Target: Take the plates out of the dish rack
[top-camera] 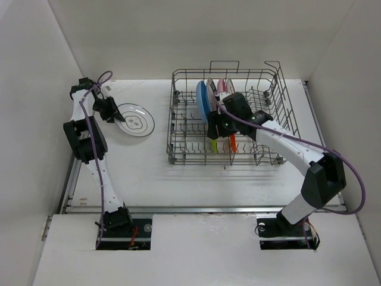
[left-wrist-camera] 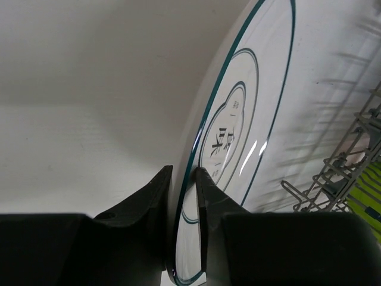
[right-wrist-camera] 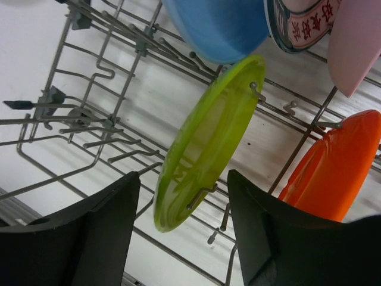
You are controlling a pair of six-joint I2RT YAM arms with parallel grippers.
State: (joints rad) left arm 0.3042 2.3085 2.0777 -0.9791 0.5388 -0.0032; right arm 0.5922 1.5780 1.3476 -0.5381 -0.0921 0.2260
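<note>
A white plate with dark rings is held tilted over the table left of the dish rack. My left gripper is shut on its near rim; in the left wrist view the gripper pinches the plate edge-on. My right gripper reaches down into the rack. In the right wrist view it stands open, its fingers either side of an upright yellow-green plate without touching it. Blue, dark-rimmed, pink and orange plates stand in the tines around it.
The rack's raised wire handles and walls stand around the right gripper. White walls close in the table on the left, back and right. A corner of the rack shows beyond the white plate.
</note>
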